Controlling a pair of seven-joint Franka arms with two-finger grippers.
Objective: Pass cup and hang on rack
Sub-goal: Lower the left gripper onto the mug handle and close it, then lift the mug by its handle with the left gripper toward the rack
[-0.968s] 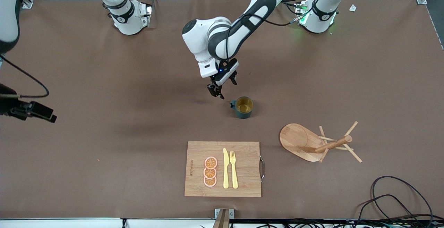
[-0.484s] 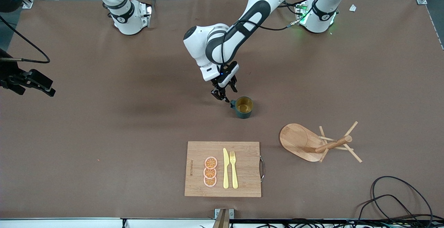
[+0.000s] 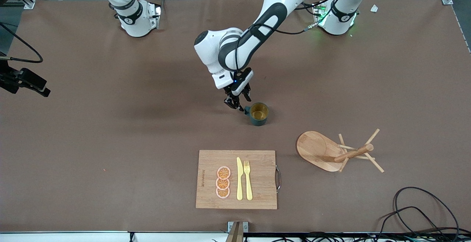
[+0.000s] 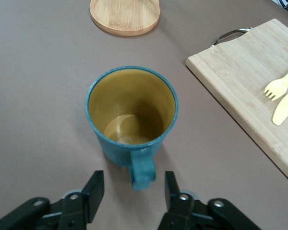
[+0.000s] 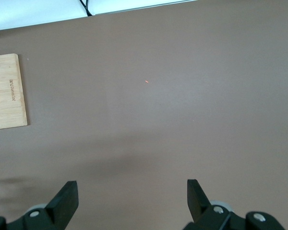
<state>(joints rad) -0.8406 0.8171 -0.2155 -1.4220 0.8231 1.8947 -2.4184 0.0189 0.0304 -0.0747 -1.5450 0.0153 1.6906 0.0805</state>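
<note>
The dark teal cup (image 3: 258,114) stands upright on the table, its tan-yellow inside showing, its small handle turned toward my left gripper. My left gripper (image 3: 237,103) is low, right beside the handle, and open. In the left wrist view the cup (image 4: 131,115) is close and the handle (image 4: 142,169) lies between the open fingers (image 4: 94,188) without touching them. The wooden rack (image 3: 336,151) stands upright on its base, nearer to the front camera than the cup, toward the left arm's end. My right gripper (image 5: 132,191) is open and empty over bare table.
A rectangular wooden cutting board (image 3: 237,179) with orange slices, a yellow knife and a fork lies nearer to the front camera than the cup. Black cables (image 3: 419,212) coil at the front corner at the left arm's end. The right arm (image 3: 22,80) hangs at the table's edge.
My left gripper has come down and moved toward the cup until its fingers flank the handle. The right arm has drawn upward and outward at the table's edge.
</note>
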